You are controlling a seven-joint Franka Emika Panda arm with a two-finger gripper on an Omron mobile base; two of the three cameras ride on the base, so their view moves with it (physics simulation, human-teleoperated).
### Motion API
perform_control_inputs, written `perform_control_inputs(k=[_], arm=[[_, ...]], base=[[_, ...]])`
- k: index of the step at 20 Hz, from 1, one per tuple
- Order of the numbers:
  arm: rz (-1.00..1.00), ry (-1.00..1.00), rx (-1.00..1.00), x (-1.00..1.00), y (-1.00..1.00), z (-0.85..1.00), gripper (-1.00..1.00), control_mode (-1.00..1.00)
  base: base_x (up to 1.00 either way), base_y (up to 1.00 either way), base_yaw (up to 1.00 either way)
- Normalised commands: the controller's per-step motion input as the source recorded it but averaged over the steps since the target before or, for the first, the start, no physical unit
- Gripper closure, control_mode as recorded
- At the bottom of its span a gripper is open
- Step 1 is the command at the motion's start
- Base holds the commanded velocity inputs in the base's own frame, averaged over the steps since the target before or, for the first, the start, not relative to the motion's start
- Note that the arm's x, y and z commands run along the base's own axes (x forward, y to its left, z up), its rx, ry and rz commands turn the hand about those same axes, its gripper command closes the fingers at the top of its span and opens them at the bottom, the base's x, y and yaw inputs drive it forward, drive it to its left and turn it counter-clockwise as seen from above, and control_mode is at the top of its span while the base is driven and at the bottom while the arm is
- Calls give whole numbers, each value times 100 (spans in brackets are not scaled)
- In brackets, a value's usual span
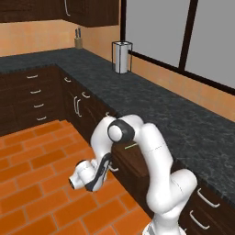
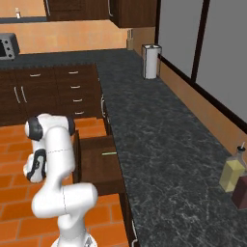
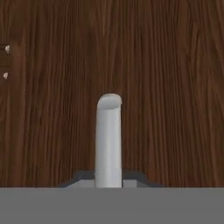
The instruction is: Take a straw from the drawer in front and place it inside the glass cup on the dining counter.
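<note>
straw (image 2: 109, 154) in open drawer (image 2: 99, 164) | pincer (image 3: 108, 183) around handle (image 3: 108, 140) (silver bar)

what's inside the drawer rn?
The drawer is pulled out; the green straw lies on its floor near the counter. In the left base view the arm covers much of the inside.

Around me runs a black speckled counter (image 1: 151, 98) in an L, over dark-brown cabinets (image 1: 32, 98) with silver handles. The floor (image 1: 36, 183) is orange brick tile. Peach walls (image 1: 36, 39) rise behind the counter, with large grey windows (image 2: 226, 62) in dark frames along one side. Dark upper cabinets (image 1: 87, 11) hang in the corner.
</note>
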Motion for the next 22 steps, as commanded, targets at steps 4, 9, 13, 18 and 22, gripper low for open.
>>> perform_control_inputs(k=[4, 9, 13, 18, 22], arm=[[8, 20, 4, -14, 100, 2, -100, -100], [6, 33, 35, -9, 49, 37, -100, -100], [7, 32, 52, -18, 21, 73, -100, -100], [-1, 2, 32, -41, -17, 100, -100, -100], [-11, 0, 25, -7, -57, 100, -100, -100]], base=[[0, 0, 0], [0, 0, 0], [0, 0, 0], [0, 0, 0], [0, 0, 0]])
